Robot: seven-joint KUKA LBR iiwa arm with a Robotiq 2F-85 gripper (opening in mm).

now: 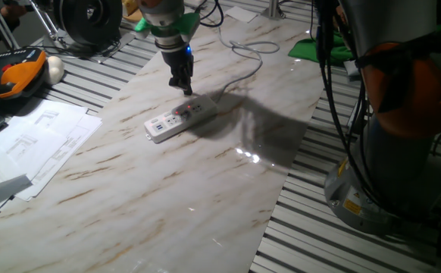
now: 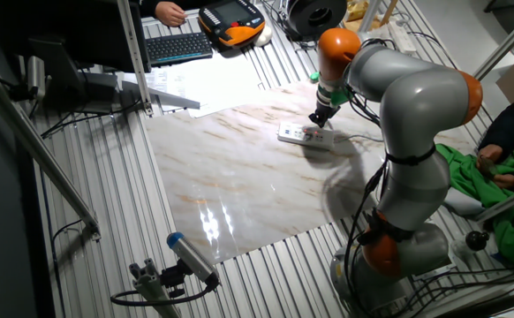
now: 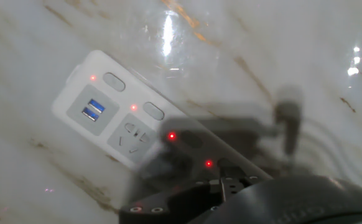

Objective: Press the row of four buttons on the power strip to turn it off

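We've got the tool (image 1: 188,90) right over the power strip (image 1: 179,119) buttons (image 3: 154,111); it's clenched.

Robotics lab: teach pendant (image 2: 232,19), slatted aluminium bench (image 2: 116,203).

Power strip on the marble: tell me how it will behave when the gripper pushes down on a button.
The power strip lies flat and long, so it probably won't tip. The marble-look tabletop looks glossy, so an off-vertical push by the gripper might slide it. Its thin cable likely offers little restraint.
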